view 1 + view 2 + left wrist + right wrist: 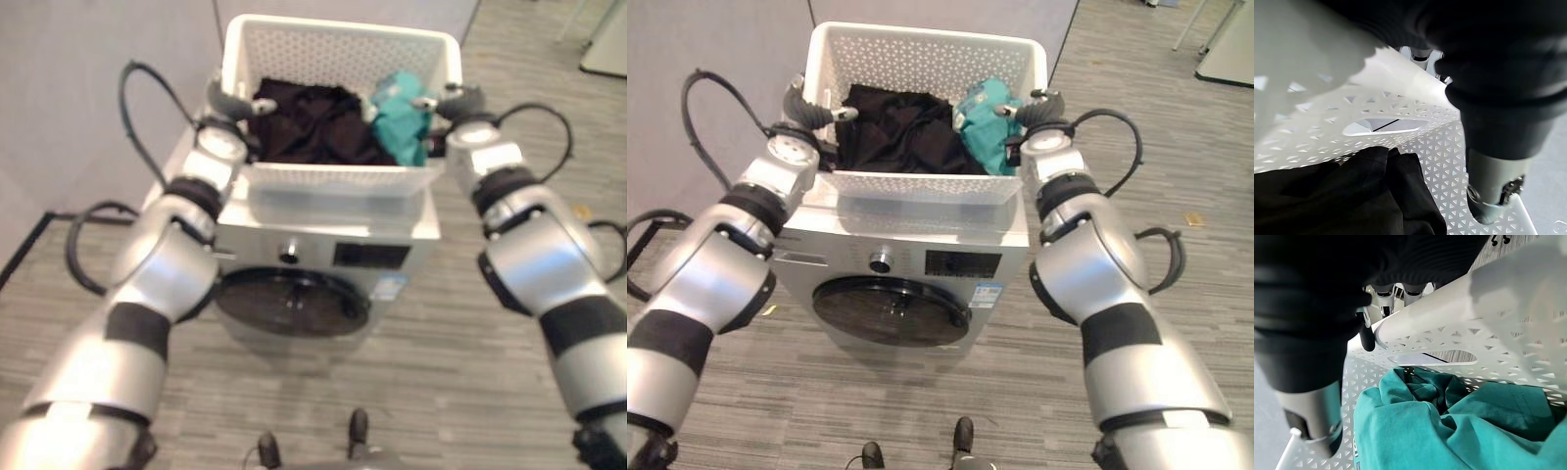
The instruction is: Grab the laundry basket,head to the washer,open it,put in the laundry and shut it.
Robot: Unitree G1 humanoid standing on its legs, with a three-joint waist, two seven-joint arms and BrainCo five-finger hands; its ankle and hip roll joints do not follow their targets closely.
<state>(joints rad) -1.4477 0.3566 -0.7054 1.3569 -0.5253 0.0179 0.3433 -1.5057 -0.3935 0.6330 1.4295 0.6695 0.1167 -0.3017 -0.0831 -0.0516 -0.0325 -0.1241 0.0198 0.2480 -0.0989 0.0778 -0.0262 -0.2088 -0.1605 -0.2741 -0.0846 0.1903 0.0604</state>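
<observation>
laundry basket [921, 186] atop washer [901, 284], left hand [811, 106], right hand [1034, 106] hooked over rims.

Lighting: even, bright and diffuse; no hard shadows on the grey wood-pattern floor [1176, 176]. Glare: pale highlights on the silver arms and a dull sheen on the dark round glass door [890, 313] of the silver front-loading washing machine [911, 257]. Blur: left eye view soft throughout; right eye view crisper. Distortion: wide-angle stretch enlarges arms toward the lower corners. Wrist views: nearby rim of the white perforated plastic laundry basket [1376, 63] out of focus, overexposed.
</observation>
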